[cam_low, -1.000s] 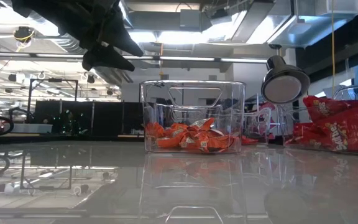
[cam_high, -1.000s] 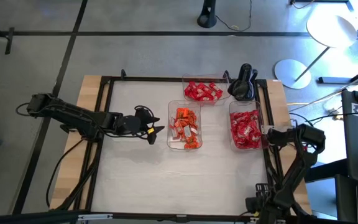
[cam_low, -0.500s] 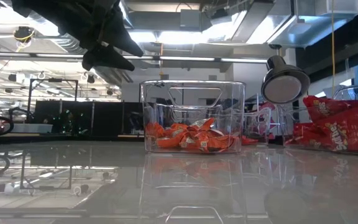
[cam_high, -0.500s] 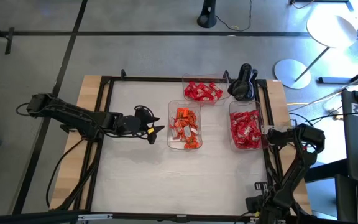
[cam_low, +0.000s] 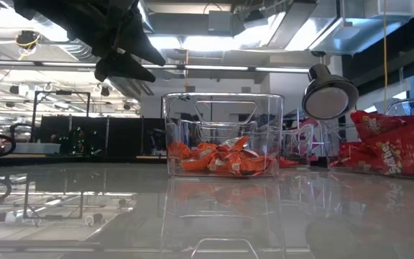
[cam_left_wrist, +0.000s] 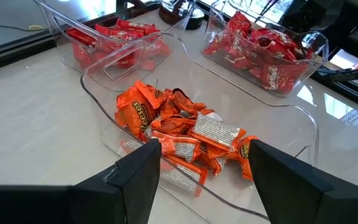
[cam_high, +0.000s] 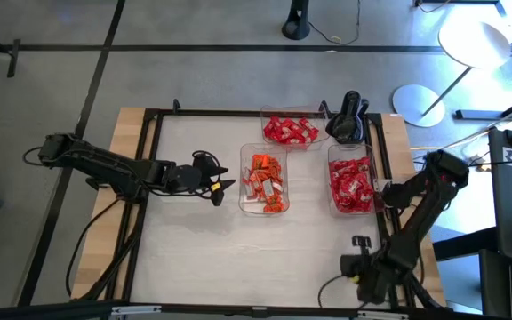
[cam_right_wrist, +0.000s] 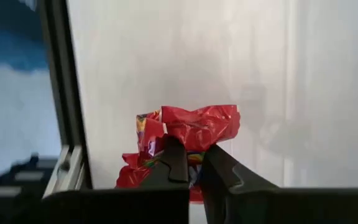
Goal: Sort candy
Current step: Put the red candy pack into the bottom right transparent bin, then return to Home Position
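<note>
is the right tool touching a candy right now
Touching. The right wrist view shows the right tool shut on a red candy, the crumpled wrapper pinched between its two fingers.

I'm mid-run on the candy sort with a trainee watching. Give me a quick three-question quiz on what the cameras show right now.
1. True or false: the right gripper is shut on a red-wrapped candy.
2. The left gripper hangs open, with nothing between its fingers. What lies just ahead of it? A) a tray of red candy B) the tray of orange candy C) a lamp
3. Fill in: the number of clear trays holding candy is ____.

Key: 1 true; 2 B; 3 three.
</note>
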### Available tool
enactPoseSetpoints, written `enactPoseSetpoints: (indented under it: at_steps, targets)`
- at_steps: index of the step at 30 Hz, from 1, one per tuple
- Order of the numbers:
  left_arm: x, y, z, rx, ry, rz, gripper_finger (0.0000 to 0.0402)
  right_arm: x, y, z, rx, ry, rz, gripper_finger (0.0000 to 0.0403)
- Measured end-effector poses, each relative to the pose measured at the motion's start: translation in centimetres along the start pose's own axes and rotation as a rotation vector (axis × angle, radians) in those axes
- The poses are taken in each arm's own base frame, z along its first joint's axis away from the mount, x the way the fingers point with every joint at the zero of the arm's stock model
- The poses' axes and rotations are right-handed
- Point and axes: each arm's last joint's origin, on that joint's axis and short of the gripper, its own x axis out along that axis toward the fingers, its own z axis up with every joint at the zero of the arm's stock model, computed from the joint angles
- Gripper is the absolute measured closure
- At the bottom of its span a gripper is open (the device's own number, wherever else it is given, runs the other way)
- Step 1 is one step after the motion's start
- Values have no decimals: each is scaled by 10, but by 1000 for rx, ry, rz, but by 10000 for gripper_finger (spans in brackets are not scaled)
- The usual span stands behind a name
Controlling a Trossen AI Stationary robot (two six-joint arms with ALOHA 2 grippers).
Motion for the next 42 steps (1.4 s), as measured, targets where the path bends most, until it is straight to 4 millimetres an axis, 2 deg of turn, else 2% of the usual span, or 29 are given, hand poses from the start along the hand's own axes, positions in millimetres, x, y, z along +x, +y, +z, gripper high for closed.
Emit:
enactPoseSetpoints:
  at_steps: [8, 15, 19, 24, 27, 31, 36, 39, 42]
  targets:
    - [0, 0, 0, 3, 0, 0, 169, -61, -44, 10, 106, -220, -52, 397]
    - [0, 0, 0, 0, -2, -2, 169, -109, -93, 1, 278, -385, -101, 394]
    - [0, 0, -1, 3, 6, 3, 169, -125, -126, -8, 370, -418, -240, 393]
    - [0, 0, -1, 0, 6, 2, 169, -127, -160, -12, 488, -398, -452, 378]
    - [0, 0, -1, 0, 6, 2, 169, -120, -173, -9, 572, -369, -487, 339]
    - [0, 0, 0, 1, 4, 1, 169, -113, -183, -7, 587, -275, -497, 250]
    - [-2, 1, 0, 24, 8, -7, 169, -119, -184, -5, 556, -232, -462, 155]
    - [-11, 2, 7, 50, -11, -49, 169, -132, -181, -2, 541, -277, -433, 125]
    - [-23, 5, 12, 94, -30, -84, 172, -143, -177, 6, 478, -365, -383, 120]
